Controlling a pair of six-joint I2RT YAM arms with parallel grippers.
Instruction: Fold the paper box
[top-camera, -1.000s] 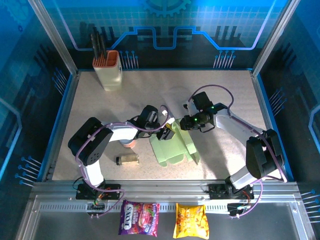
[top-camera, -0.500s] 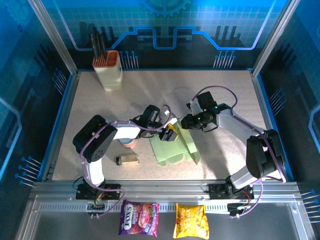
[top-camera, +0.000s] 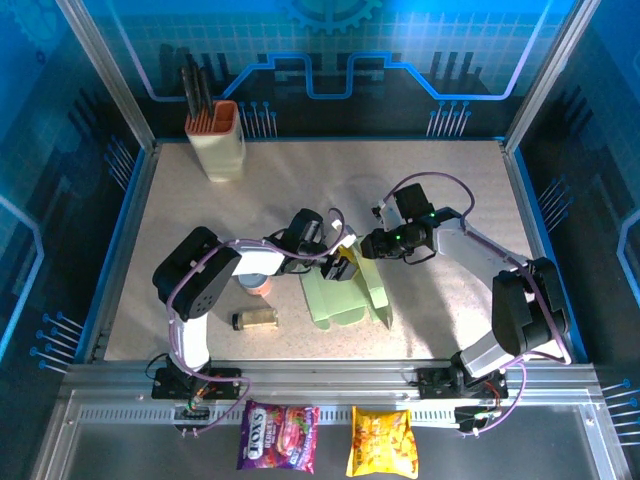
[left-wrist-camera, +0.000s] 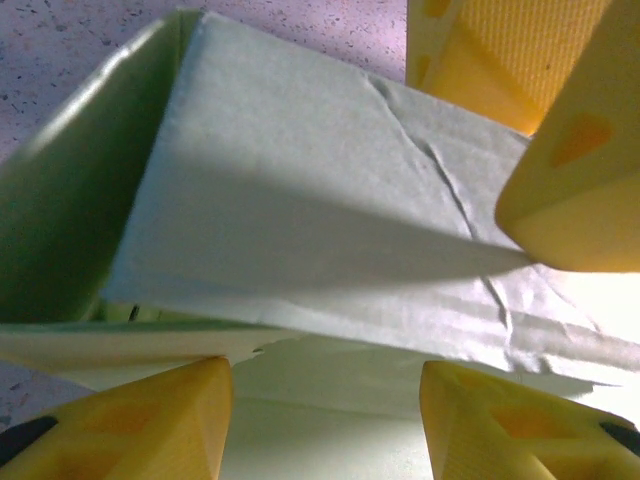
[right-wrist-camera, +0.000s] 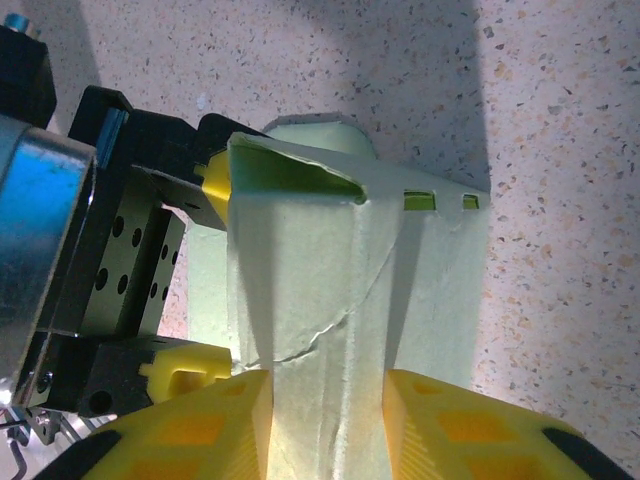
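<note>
The paper box (top-camera: 338, 300) is pale green creased card lying mid-table with one long flap raised. My right gripper (top-camera: 371, 245) reaches in from the right and is part open around that raised flap (right-wrist-camera: 310, 270), whose strip spans the gap between its jaws (right-wrist-camera: 325, 400). My left gripper (top-camera: 338, 268) comes from the left and stands open over the card's flat panel (left-wrist-camera: 325, 390), under the slanting flap (left-wrist-camera: 300, 200). The right gripper's yellow fingers (left-wrist-camera: 575, 170) show at the top right of the left wrist view. The left gripper's fingers (right-wrist-camera: 213, 178) sit just left of the flap.
A cream knife holder (top-camera: 218, 140) with an orange rim stands at the back left. A small bottle (top-camera: 255, 319) and an orange-topped item (top-camera: 258, 286) lie left of the box. Two snack packets (top-camera: 278, 437) (top-camera: 382, 441) rest on the front rail. Glass walls enclose the table.
The left gripper's jaws have widened and it has shifted slightly right. The right gripper has turned a little in place.
</note>
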